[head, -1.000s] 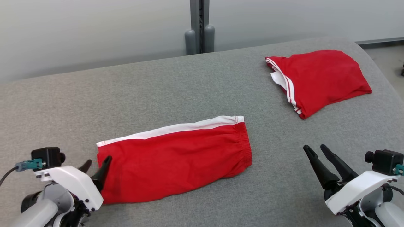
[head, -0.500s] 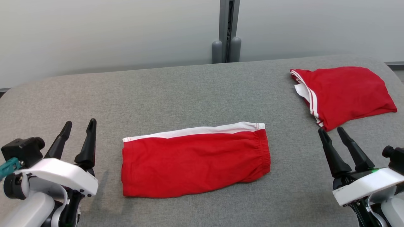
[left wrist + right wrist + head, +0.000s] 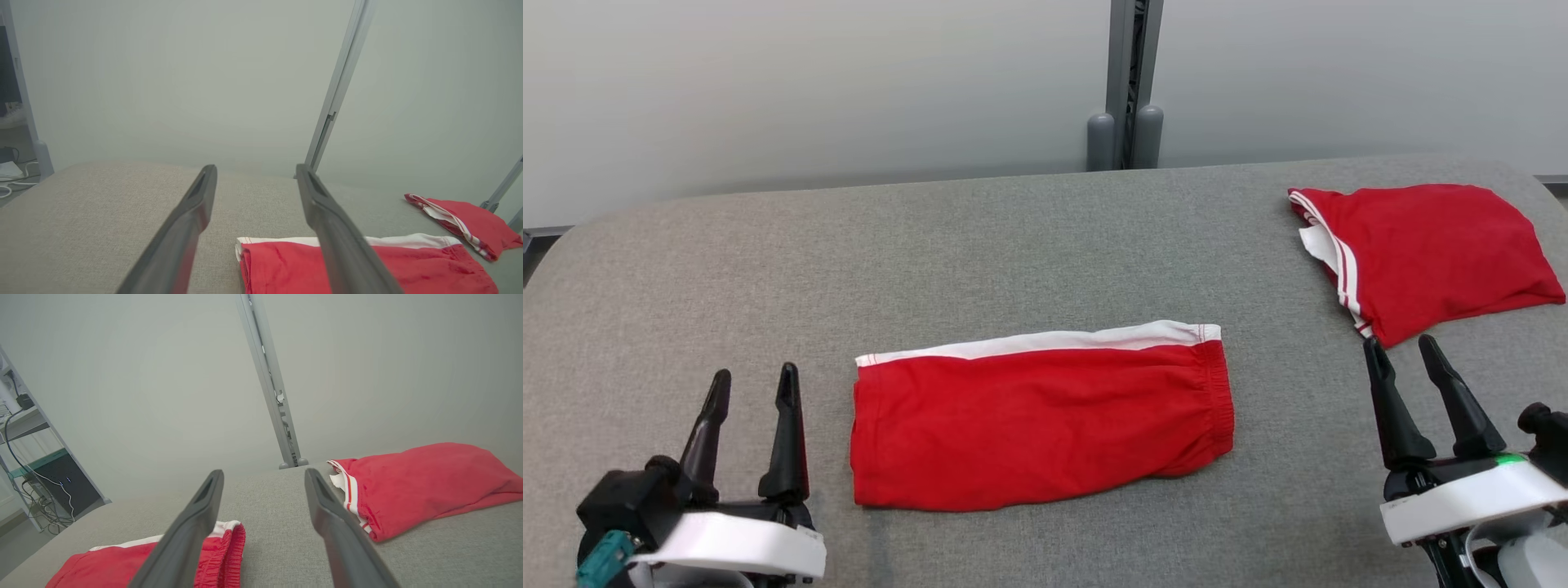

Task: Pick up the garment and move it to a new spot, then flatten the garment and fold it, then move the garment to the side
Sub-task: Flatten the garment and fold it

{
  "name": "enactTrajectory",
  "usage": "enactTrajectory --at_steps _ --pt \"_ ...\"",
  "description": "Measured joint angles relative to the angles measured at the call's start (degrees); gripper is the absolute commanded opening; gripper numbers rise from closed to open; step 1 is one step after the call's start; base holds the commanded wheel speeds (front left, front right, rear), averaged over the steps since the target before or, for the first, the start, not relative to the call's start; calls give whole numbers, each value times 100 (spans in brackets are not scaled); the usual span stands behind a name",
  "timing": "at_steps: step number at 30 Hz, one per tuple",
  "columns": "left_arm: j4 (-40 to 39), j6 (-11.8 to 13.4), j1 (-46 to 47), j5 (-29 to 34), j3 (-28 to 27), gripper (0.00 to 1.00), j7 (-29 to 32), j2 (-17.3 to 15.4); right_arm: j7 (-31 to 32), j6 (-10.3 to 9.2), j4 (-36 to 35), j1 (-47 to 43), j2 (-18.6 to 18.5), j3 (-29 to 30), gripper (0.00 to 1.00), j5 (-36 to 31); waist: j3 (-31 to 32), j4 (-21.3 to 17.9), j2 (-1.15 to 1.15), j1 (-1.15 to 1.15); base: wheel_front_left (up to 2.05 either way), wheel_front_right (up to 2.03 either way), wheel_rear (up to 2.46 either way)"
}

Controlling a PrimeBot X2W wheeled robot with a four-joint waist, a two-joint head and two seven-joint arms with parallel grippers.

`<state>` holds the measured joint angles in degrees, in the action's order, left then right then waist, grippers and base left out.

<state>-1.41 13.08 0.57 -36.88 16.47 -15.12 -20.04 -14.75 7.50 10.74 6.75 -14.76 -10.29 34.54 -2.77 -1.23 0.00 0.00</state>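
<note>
I noted the garment (image 3: 1037, 416) lying crosswise, nearer my left gripper (image 3: 754, 373) than my right gripper (image 3: 1400, 343), both with fingers apart.

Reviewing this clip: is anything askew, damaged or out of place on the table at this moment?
Nothing looks damaged. The red shorts at centre lie flat and folded. The second red garment at the far right of the table sits skewed and puffy, with white fabric poking out at its striped edge.

Nothing legible anywhere: no words, brand marks, numbers or signs to read (a white patch (image 3: 1313, 242) at the opening of the far red garment (image 3: 1437, 245), blank or too small to tell).
</note>
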Motion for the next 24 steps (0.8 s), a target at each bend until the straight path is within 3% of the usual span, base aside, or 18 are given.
enactTrajectory --at_steps 11,24 --pt "472 -610 -51 680 -400 100 -1 544 -16 0 413 68 49 -136 100 -257 -19 247 0 0 0 0 0" --pt "840 -1110 -4 1017 -617 100 -1 989 572 0 1916 1106 90 -1110 100 403 -69 586 0 0 0 0 0"
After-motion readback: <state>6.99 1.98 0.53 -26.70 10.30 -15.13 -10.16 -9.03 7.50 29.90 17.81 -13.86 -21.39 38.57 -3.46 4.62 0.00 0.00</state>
